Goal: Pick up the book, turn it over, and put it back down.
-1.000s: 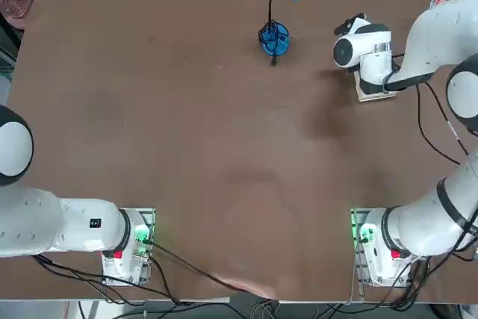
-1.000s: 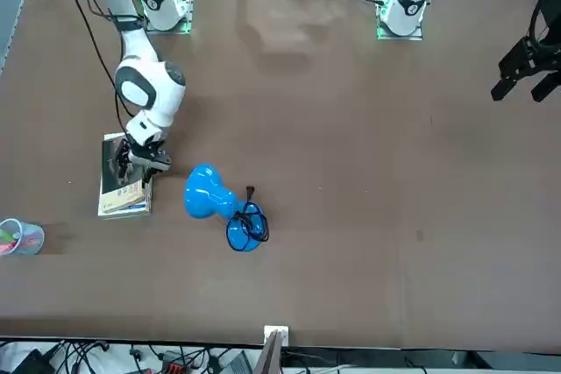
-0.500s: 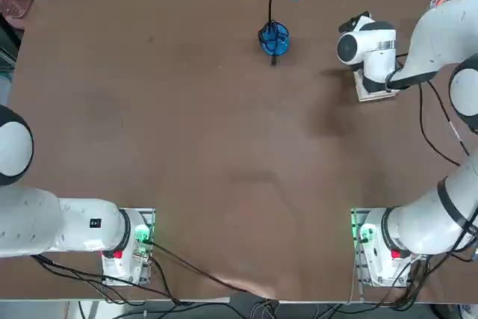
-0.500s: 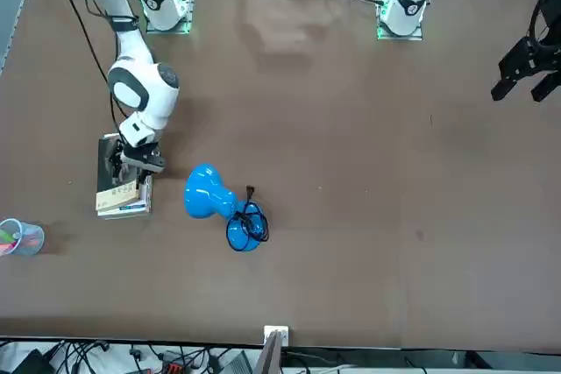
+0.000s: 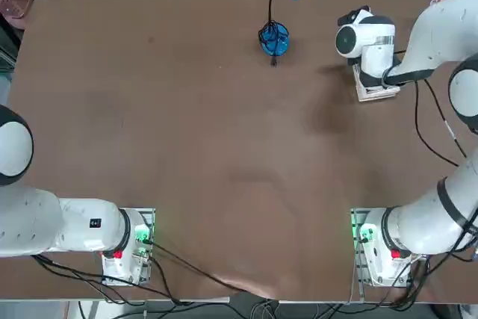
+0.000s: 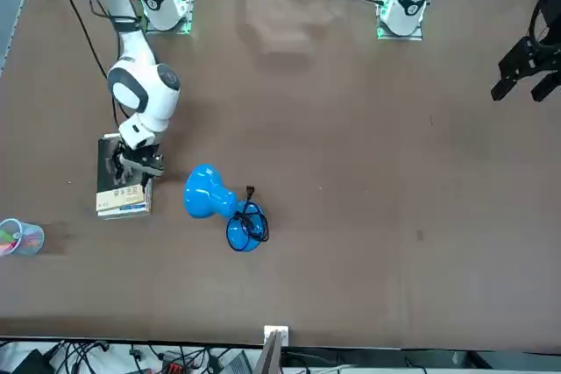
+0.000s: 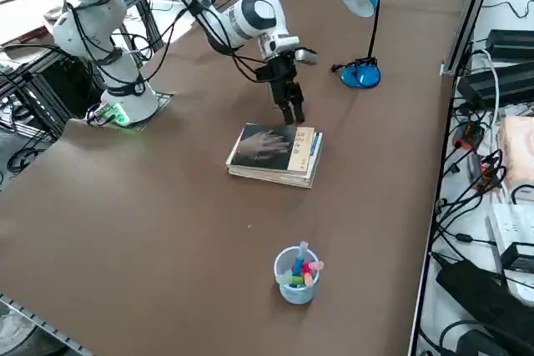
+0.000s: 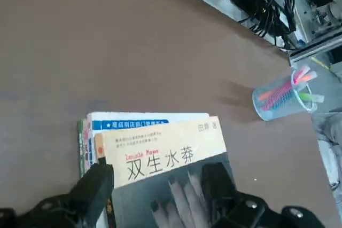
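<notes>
The book (image 7: 274, 153) lies flat near the table's far right side, its dark grey cover with a pale hand picture facing up. A cream band with red and black lettering crosses one end, and a white-and-blue edge sticks out beneath it (image 8: 160, 153). My right gripper (image 7: 293, 112) points down at a slant over the end of the book nearest the lamp. It is open, one finger (image 8: 99, 185) on each side above the cover, and holds nothing. In the front view the gripper (image 6: 131, 166) stands over the book (image 6: 121, 197). From overhead the wrist covers most of the book (image 5: 377, 92).
A blue desk lamp (image 7: 362, 6) stands just beyond the book towards the table's middle, its round base (image 5: 273, 38) and cable on the table. A clear cup of coloured pens (image 7: 297, 274) sits by the right edge. Cables and power strips lie off that edge.
The right wrist has shifted a little over the book and turned slightly. The fingers stay open and the book has shifted a little.
</notes>
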You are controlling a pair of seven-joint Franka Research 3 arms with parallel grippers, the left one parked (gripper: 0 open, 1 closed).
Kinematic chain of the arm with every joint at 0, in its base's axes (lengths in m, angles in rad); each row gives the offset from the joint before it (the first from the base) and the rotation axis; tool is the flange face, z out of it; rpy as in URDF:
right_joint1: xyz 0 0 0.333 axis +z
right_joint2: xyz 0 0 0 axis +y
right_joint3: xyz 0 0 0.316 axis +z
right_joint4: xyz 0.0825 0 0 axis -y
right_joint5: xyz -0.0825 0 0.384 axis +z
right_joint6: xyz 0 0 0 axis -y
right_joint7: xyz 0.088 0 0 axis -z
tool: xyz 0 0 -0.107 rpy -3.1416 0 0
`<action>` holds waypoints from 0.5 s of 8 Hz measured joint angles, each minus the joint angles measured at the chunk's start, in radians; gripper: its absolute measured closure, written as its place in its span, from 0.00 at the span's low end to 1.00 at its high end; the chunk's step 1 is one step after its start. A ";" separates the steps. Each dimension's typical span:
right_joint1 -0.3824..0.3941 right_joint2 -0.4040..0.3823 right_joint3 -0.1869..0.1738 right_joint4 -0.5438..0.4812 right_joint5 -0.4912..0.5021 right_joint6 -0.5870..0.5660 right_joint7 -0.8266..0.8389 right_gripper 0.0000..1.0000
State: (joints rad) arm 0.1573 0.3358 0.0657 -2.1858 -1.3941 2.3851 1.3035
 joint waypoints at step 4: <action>0.003 -0.010 0.001 0.102 0.357 -0.020 -0.296 0.00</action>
State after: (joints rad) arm 0.1605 0.3253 0.0662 -2.0834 -1.0371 2.3654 1.0076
